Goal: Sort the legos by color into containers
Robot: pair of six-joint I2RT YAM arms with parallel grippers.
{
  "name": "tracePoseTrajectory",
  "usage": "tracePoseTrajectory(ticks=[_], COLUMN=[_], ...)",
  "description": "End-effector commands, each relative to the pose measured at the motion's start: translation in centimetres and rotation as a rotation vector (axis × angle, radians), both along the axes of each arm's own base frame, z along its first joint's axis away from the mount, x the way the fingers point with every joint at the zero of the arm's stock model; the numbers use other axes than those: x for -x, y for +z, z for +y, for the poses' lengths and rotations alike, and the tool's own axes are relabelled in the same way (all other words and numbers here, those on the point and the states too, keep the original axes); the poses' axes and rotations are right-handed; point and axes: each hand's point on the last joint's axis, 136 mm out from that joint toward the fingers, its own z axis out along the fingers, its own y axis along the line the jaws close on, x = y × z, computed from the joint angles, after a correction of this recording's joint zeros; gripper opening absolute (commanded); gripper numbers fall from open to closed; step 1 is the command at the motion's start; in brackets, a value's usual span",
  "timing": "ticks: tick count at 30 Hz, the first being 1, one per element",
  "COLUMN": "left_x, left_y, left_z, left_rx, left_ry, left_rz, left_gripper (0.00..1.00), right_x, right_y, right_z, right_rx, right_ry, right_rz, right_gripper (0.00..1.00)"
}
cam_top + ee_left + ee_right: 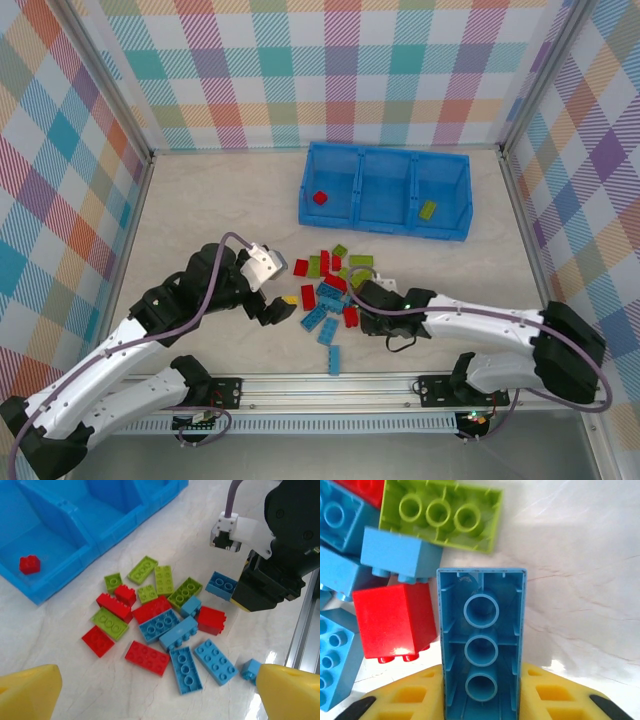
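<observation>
As I read right wrist: right end effector [481, 700] grips upturned blue brick [481, 640] | left end effector [160, 692] wide open, facing pile [160, 615] | top: green brick [427, 209] in bin [380, 228]

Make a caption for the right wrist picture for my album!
Yellow fingers pinch an upside-down light blue brick, beside a red brick and a lime green brick.

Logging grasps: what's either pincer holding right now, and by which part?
Right pincer: upturned light blue brick, by its long sides near one end. Left pincer: open, empty.
</observation>
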Motion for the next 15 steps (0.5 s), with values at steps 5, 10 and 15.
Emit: tracePoseTrajectory(ticks=[5,10,15], left_x=[-1.5,-3.5,-3.2], left_y=[0.4,-0.2,-0.4], left_z=[-0.8,0.4,0.8], left_rx=[0.047,-0.016,-0.017], left_ry=[0.040,0.170,0.174], left_rz=[-0.032,-0.026,-0.025], left_gripper=[1.00,1.00,1.00], right_x=[-8.5,-16.9,-22.7], right_y=[8.8,10.9,9.7], right_z=[-2.6,-2.4,-0.7], right_rx=[-0.086,-0.071,-0.116], right_ry=[-0.038,-0.030,-0.025], right_rz=[-0.186,-0.257,-0.238], right_gripper=[0.28,0.28,0.29])
